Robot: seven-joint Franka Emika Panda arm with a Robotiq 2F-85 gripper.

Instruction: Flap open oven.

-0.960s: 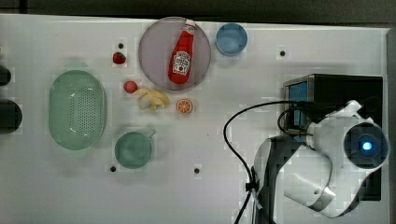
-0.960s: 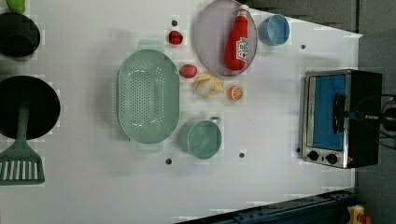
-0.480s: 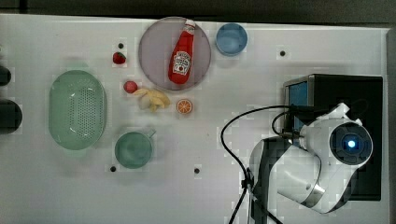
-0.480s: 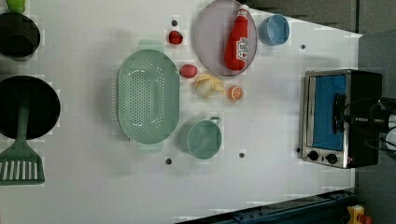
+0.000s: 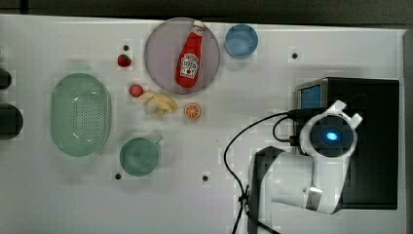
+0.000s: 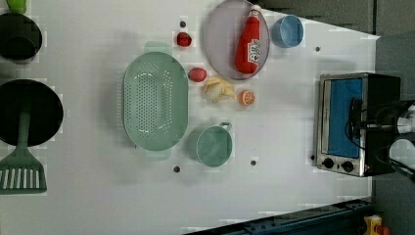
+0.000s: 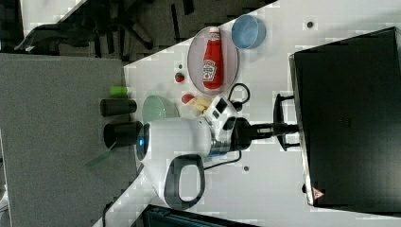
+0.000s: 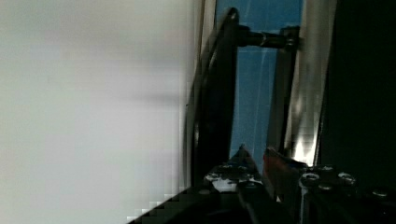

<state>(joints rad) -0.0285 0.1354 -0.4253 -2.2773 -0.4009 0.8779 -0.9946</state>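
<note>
The oven [image 5: 372,146] stands at the top view's right end of the table, with a black top, a silver frame and a blue glass door [image 6: 345,117] that lies flat against the frame. My arm [image 5: 331,136] hangs over its front edge. In the right view my gripper [image 7: 291,126] reaches past the dark bar handle [image 7: 278,122] toward the door. The wrist view has the handle [image 8: 215,93] running alongside the blue glass [image 8: 254,93]. My gripper [image 8: 256,156] is shut there, its tips in the gap between bar and glass with nothing held.
A ketchup bottle [image 5: 190,56] lies on a grey plate [image 5: 160,48], beside a blue bowl [image 5: 241,41]. A green colander [image 5: 80,114], a green mug [image 5: 140,156], a banana [image 5: 158,103] and small fruit sit at the top view's left. A black cable [image 5: 243,141] loops near my arm.
In the top view my arm has turned a little over the oven's front edge, with the gripper in at the handle. The oven door has not moved.
</note>
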